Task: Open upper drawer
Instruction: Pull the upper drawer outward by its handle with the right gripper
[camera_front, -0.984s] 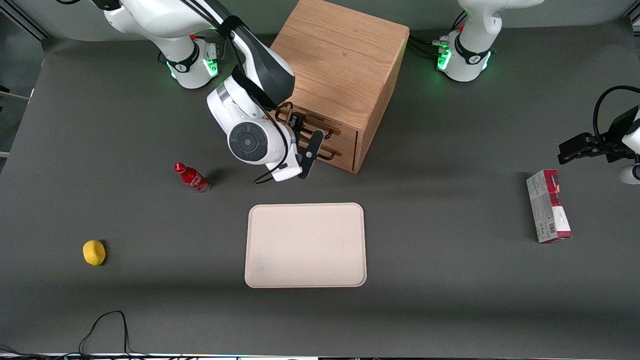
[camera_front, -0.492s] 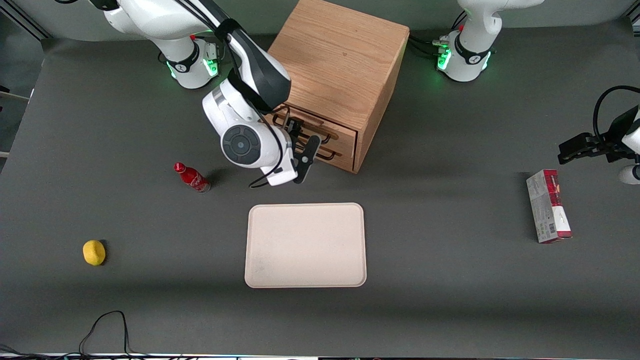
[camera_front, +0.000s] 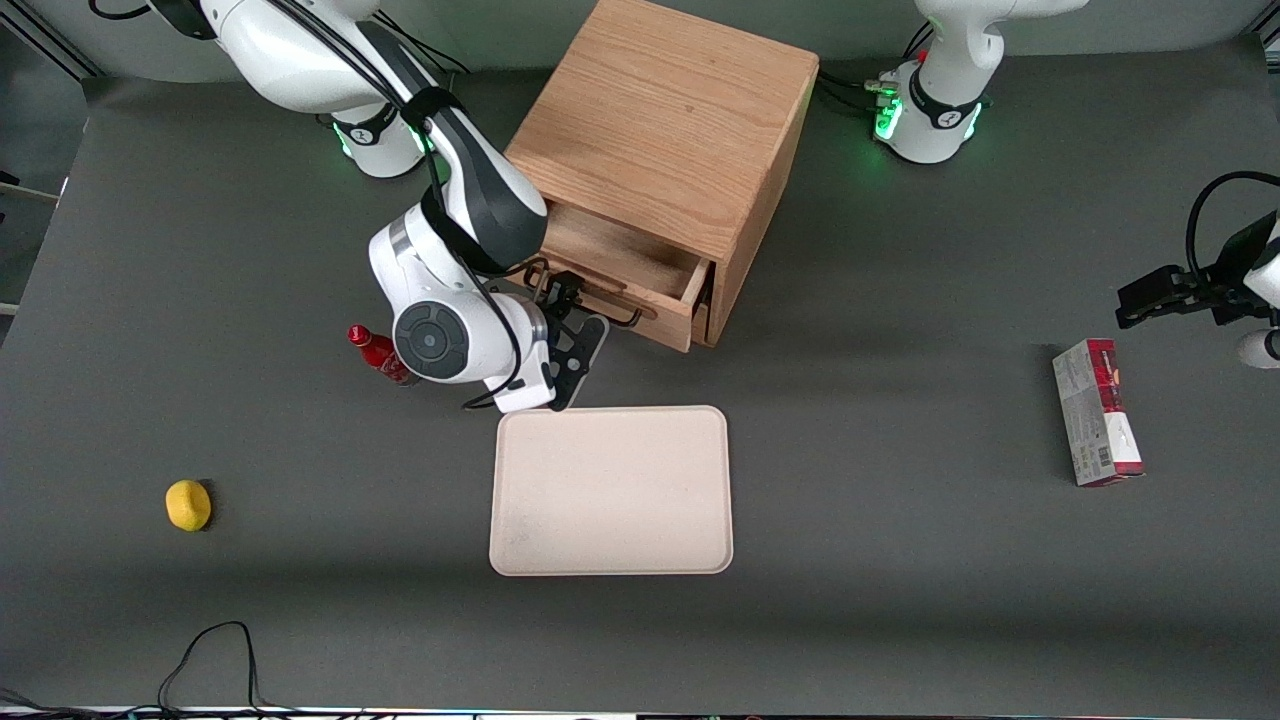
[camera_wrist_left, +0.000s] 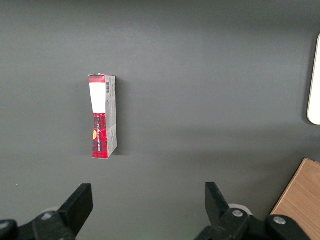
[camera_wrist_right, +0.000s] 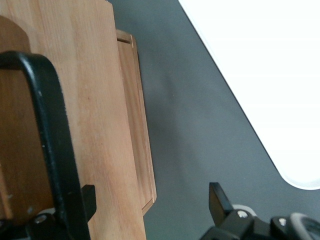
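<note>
The oak cabinet stands at the back middle of the table. Its upper drawer is pulled out toward the front camera, and its bare wooden inside shows. My right gripper is in front of the drawer, at the thin black wire handle. In the right wrist view the handle runs across the drawer front, close to one fingertip. The gripper is open with its fingers wide apart. The lower drawer is hidden under the upper one in the front view.
A cream tray lies just nearer the front camera than the gripper and shows in the right wrist view. A red bottle is beside my wrist. A yellow lemon lies toward the working arm's end. A red-grey box lies toward the parked arm's end.
The upper drawer has slid out of the cabinet toward the front camera. My gripper moved with the handle, nearer the tray and the red bottle.
</note>
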